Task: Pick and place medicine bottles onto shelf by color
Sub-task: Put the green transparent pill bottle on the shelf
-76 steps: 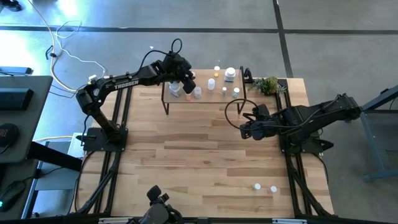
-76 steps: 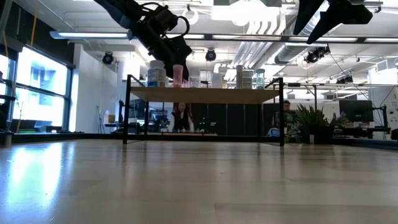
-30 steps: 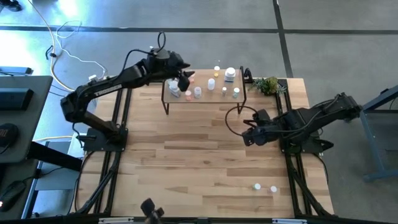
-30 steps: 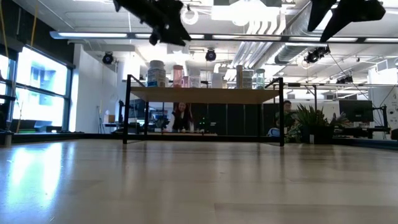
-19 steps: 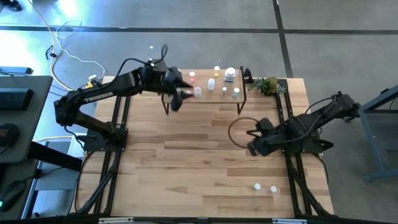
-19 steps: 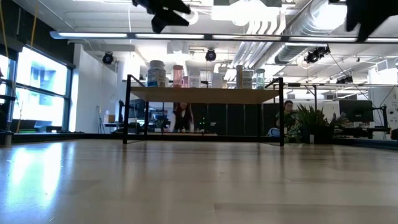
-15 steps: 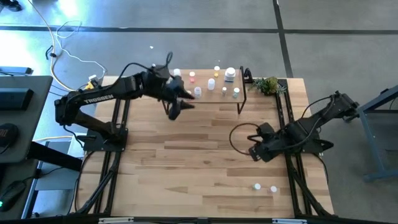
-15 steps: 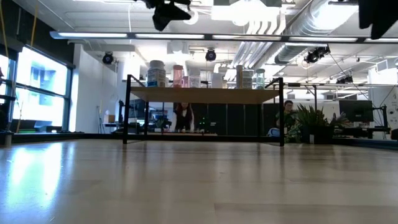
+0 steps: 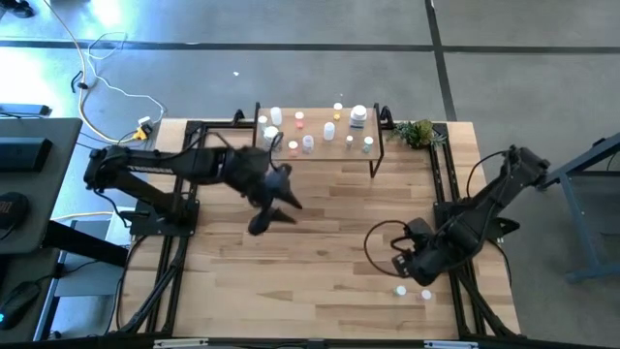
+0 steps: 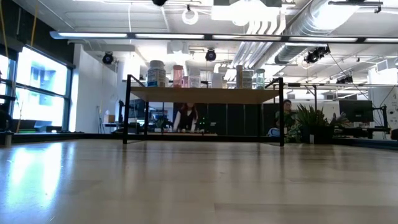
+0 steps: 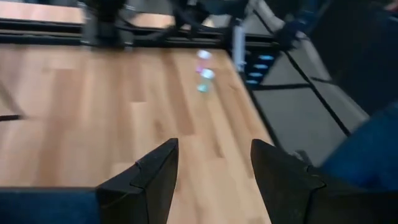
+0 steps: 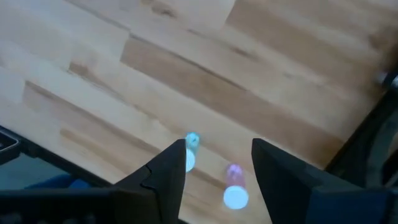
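Two medicine bottles (image 9: 412,292) stand upright at the desk's (image 9: 320,252) near right; the others stand on the shelf (image 9: 320,147) at the far edge. The right hand (image 9: 401,267) hovers spread above the pair, and the left hand (image 9: 271,208) hangs spread and empty mid-desk. Light, slick and prone to tip, the nearer one (image 12: 189,155) looks best pinched across its body.

Wood table (image 9: 320,242): shelf (image 9: 320,145) at far edge w/ approx. eleven med bottles (image 9: 334,130) on it; plant sprig (image 9: 415,132) beside; two bottles (image 9: 412,292) near right front corner.
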### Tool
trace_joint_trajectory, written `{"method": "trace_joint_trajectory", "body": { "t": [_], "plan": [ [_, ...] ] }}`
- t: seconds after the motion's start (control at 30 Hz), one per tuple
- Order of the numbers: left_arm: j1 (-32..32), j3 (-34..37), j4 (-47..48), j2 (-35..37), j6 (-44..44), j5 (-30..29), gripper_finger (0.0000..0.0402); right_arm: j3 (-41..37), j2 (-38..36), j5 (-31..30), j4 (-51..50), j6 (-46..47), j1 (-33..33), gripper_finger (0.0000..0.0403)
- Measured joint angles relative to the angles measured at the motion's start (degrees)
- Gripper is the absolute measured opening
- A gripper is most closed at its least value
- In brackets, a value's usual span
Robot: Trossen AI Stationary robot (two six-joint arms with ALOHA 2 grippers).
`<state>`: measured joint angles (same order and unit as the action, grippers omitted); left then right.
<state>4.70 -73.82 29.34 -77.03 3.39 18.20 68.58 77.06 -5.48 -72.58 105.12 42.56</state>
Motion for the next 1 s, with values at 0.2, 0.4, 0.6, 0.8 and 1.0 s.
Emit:
{"method": "trace_joint_trajectory", "body": {
  "t": [0.2,0.4,0.6,0.8,1.0],
  "plan": [
    [-8.23,0.02,-2.80,0.00,3.83,-0.48,0.0193,0.00,3.05,0.00,4.63,2.90,3.22,0.0203],
    [-13.89,0.02,-6.41,0.00,6.74,-1.19,0.0193,-0.02,6.39,3.59,8.54,2.94,4.77,0.0208],
    [-17.34,0.02,-6.75,0.00,9.01,-4.49,0.0193,-0.02,10.22,4.81,11.05,2.52,4.86,0.0208],
    [-19.17,0.02,-6.56,0.00,10.08,-4.51,0.0193,-0.04,13.62,5.19,12.83,2.46,4.86,0.0208],
    [-20.11,0.02,-6.47,0.00,9.99,-4.51,0.0193,-0.04,17.07,5.31,15.15,2.45,4.86,0.0208]
  ]
}}
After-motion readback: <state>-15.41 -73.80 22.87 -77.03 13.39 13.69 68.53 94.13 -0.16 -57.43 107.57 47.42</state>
